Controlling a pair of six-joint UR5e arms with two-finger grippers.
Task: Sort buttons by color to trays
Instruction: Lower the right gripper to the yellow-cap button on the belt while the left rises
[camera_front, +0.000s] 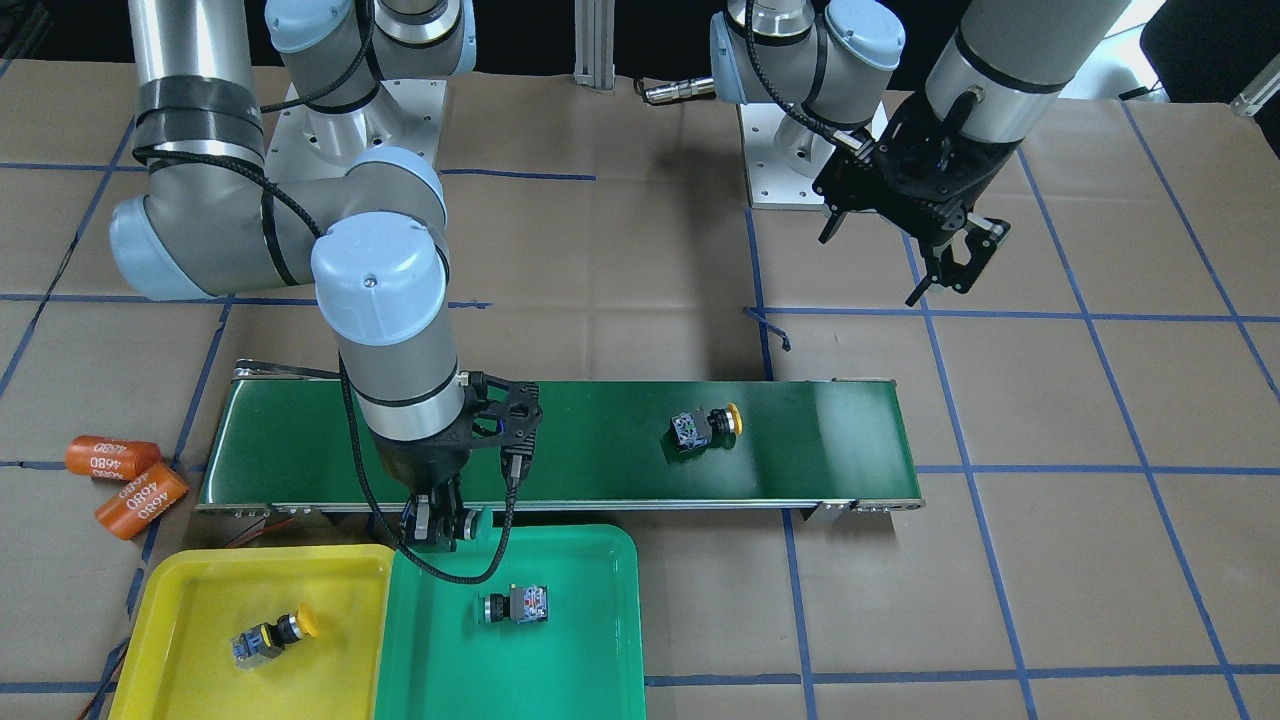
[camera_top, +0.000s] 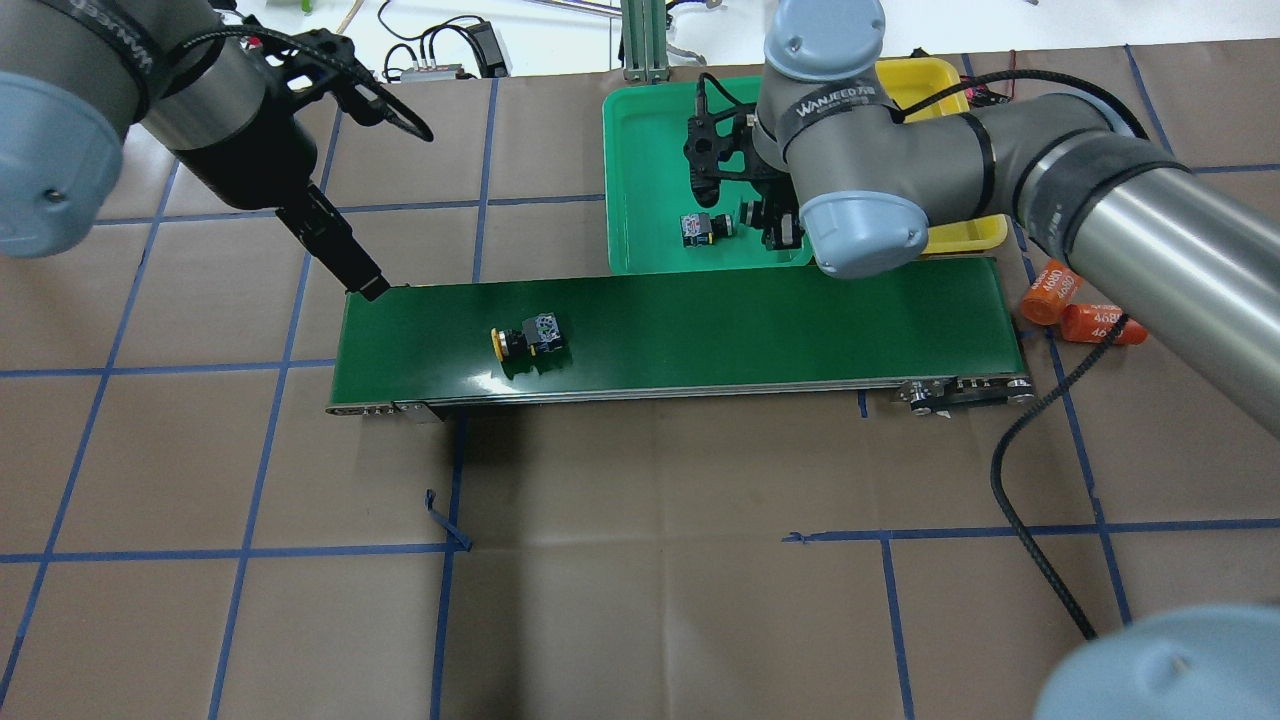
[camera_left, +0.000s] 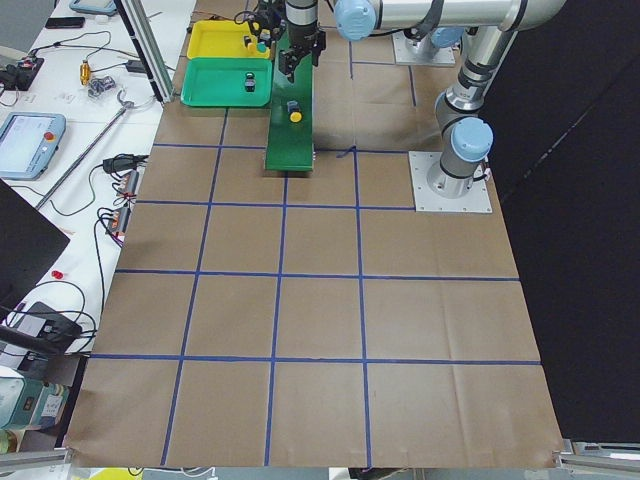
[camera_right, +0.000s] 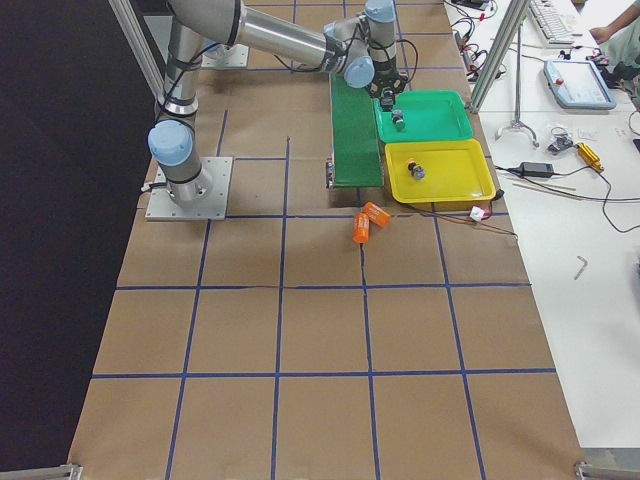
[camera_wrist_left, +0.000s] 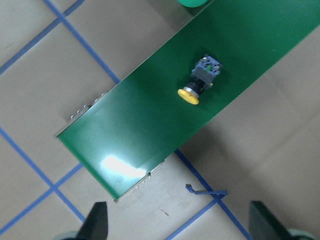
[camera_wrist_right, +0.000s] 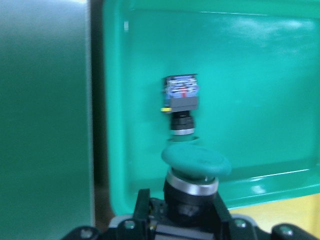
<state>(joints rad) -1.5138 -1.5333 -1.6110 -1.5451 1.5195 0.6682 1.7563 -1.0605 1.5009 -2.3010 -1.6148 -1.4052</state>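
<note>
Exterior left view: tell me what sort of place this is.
Probably a robotics lab: a paper-covered table taped into a blue grid, a short conveyor belt, and a side bench strewn with cables.

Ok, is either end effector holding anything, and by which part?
The right end effector grips a green-capped button by its body, below the cap; the left end effector is open, empty.

You have four buttons to count: two yellow buttons (camera_front: 705, 430) (camera_front: 272, 637) and two green buttons (camera_front: 515, 605) (camera_wrist_right: 195, 162). There are two trays, one yellow tray (camera_front: 200, 600) and one green tray (camera_front: 580, 650), plus two orange cylinders (camera_front: 112, 457) (camera_front: 141, 500) and one conveyor belt (camera_front: 600, 450).
</note>
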